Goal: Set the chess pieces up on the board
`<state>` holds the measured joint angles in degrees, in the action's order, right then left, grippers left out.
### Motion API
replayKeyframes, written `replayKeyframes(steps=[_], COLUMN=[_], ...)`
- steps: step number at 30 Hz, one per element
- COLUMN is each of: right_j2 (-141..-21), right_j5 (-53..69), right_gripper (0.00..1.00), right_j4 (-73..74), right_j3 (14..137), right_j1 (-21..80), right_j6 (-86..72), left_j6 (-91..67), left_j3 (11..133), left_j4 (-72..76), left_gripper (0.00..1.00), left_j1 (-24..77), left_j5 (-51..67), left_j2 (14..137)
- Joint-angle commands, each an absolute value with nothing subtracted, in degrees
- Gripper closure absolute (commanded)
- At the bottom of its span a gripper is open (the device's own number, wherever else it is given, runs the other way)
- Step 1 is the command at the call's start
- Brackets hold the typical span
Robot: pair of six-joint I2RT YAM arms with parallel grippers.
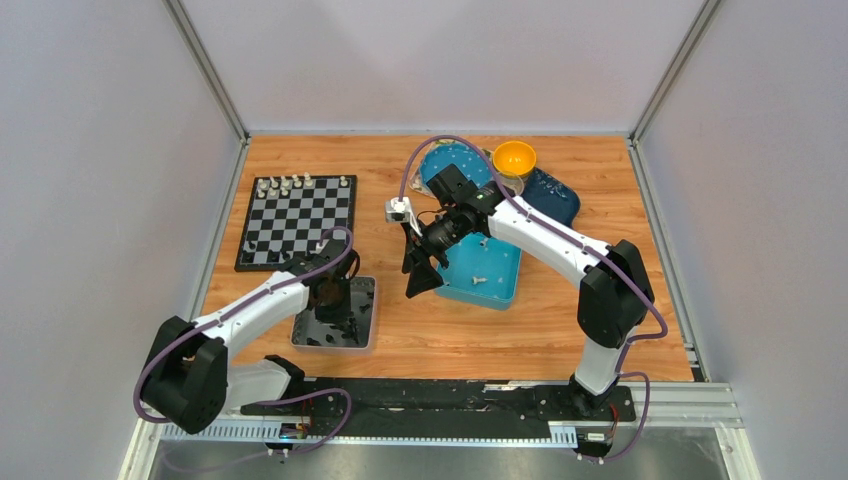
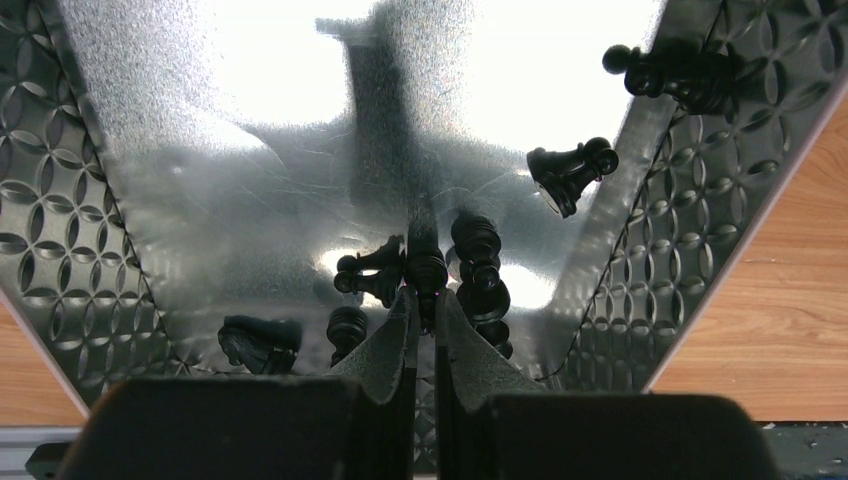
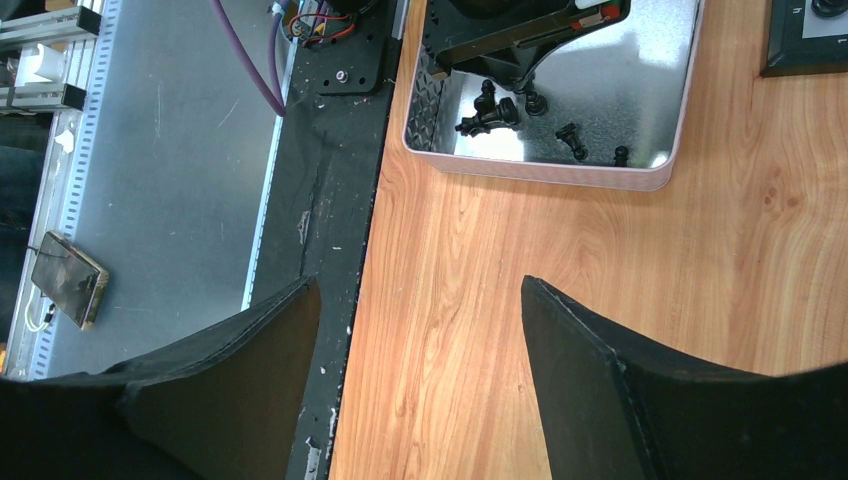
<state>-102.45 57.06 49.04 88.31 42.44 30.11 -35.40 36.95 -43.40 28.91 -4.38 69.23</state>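
The checkered chessboard (image 1: pixel 296 222) lies at the far left with several cream-white pieces (image 1: pixel 285 184) on its far row and a few black pieces (image 1: pixel 250 246) near its front left corner. My left gripper (image 1: pixel 330 296) is down in the silver metal tray (image 1: pixel 364 318). In the left wrist view the left gripper (image 2: pixel 424 298) is shut on a black chess piece (image 2: pixel 426 270), with several loose black pieces (image 2: pixel 572 172) lying round it. My right gripper (image 1: pixel 420 272) is open and empty, above the table left of the blue tray (image 1: pixel 497 290). Its fingertips (image 3: pixel 570 340) stand wide apart over bare wood.
The blue tray holds a few white pieces (image 1: pixel 479 279). An orange bowl (image 1: pixel 514 157) and a dark blue dish (image 1: pixel 556 193) stand at the back. The silver tray shows in the right wrist view (image 3: pixel 650 100). The black base rail (image 3: pixel 335 200) runs along the table's near edge.
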Motion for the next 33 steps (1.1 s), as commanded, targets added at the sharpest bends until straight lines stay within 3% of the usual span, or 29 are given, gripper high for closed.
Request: replayKeyframes(steps=[1,12,20,26,33], right_j2=[-101.0,-101.3,-101.2,-101.0,-101.1], right_j5=[57.6,58.3,58.4,58.9,60.2], right_gripper=[0.23,0.23,0.23,0.23,0.23], right_j4=[48.6,48.6,48.5,48.6,48.6], right_j3=[88.9,89.1,89.0,88.9,88.9], right_j1=[42.2,42.2,42.1,41.7,41.0], right_j6=[31.6,31.6,31.6,31.6,31.7], left_j6=[-33.6,-27.3,-17.9,-14.7,-14.3], left_j3=[40.4,53.6,64.6,69.7,73.1], left_j4=[-45.6,-58.4,-56.8,-50.6,-42.9], left_gripper=[0.96,0.99,0.99,0.99,0.98], left_j1=[29.1,27.6,11.1,-2.8,-12.4], left_j5=[-4.7,-9.0,-7.7,-4.8,-2.8], left_j2=[67.7,65.2,67.6,74.9,84.8])
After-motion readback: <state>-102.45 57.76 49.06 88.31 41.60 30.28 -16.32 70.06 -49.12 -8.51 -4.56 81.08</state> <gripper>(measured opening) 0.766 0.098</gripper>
